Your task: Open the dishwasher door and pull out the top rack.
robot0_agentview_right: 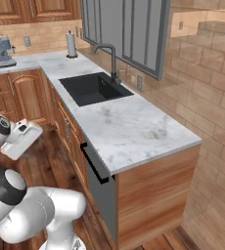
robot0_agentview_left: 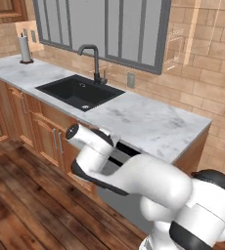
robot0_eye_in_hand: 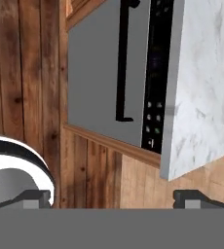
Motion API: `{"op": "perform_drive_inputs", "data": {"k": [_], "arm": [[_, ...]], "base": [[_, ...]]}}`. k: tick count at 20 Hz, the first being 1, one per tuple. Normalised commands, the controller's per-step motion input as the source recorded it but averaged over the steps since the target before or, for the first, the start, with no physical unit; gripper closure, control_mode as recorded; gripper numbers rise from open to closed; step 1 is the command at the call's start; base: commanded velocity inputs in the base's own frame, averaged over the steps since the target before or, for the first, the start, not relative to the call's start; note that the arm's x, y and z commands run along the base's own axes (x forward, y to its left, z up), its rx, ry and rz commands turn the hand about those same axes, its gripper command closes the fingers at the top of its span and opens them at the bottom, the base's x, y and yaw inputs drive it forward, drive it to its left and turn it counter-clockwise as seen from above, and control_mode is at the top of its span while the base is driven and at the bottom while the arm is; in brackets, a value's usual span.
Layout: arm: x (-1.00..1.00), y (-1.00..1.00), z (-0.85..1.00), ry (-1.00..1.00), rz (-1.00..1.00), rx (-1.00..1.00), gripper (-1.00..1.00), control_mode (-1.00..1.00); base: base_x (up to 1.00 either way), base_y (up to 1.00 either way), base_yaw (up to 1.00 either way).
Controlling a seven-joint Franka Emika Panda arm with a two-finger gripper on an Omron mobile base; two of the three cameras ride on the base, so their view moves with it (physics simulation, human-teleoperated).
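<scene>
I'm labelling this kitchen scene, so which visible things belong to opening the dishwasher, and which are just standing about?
Belongs to the job:
- flat grey metal dishwasher door, shut
- its long black bar handle
- open two-finger gripper, clear of the door

Standing about:
- black sink basin
- dark curved faucet
- white paper towel roll
- grey coffee machine

dishwasher door (robot0_agentview_left: 119, 195) mostly hidden behind the arm, its handle (robot0_eye_in_hand: 121, 73) cut off at the hand view's top
</scene>
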Motion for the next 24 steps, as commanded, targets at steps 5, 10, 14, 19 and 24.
{"op": "perform_drive_inputs", "data": {"k": [5, 10, 14, 19, 24], "arm": [[0.12, 0.32, -0.54, 0.0, 0.0, -0.23, -1.0, -1.0], [0.22, 0.09, -0.56, -0.05, 0.0, -0.21, -1.0, -1.0], [0.18, 0.0, -0.42, -0.09, 0.0, -0.18, -1.0, -1.0], [0.18, 0.0, -0.37, -0.06, 0.0, -0.11, -1.0, -1.0], [0.28, 0.0, -0.32, -0.05, 0.0, -0.1, -1.0, -1.0]], "base": [[0.0, 0.0, 0.0], [0.0, 0.0, 0.0], [0.0, 0.0, 0.0], [0.0, 0.0, 0.0], [0.0, 0.0, 0.0]]}}
